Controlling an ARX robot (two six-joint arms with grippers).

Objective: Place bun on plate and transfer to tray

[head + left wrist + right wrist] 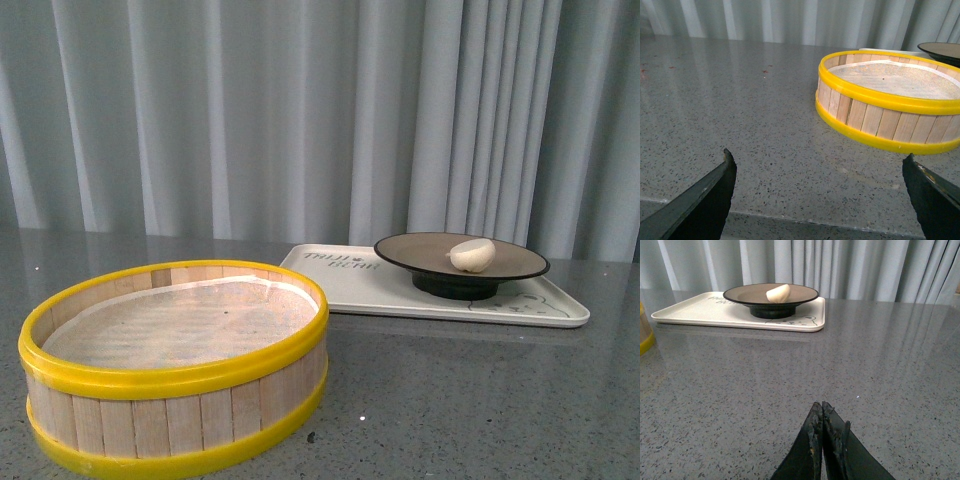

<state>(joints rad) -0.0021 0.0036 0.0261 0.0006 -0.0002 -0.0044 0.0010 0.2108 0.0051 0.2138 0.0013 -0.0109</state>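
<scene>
Leftmost, the left claw (819, 192) hangs spread wide and empty over bare worktop (740, 115), near the steamer basket (175, 365), whose liner shows nothing on it. Further right, the bun (472, 254) lies on the plate (425, 258), which stands on the tray (350, 285). It looks soft and light, easily dented; the stiff plate rim seems the safer hold. The tray's lettering is too small to read. The right claw (822, 432) is pressed closed, empty, well short of the tray.

wooden steamer basket (175, 410), glossy speckled table (480, 400)
</scene>
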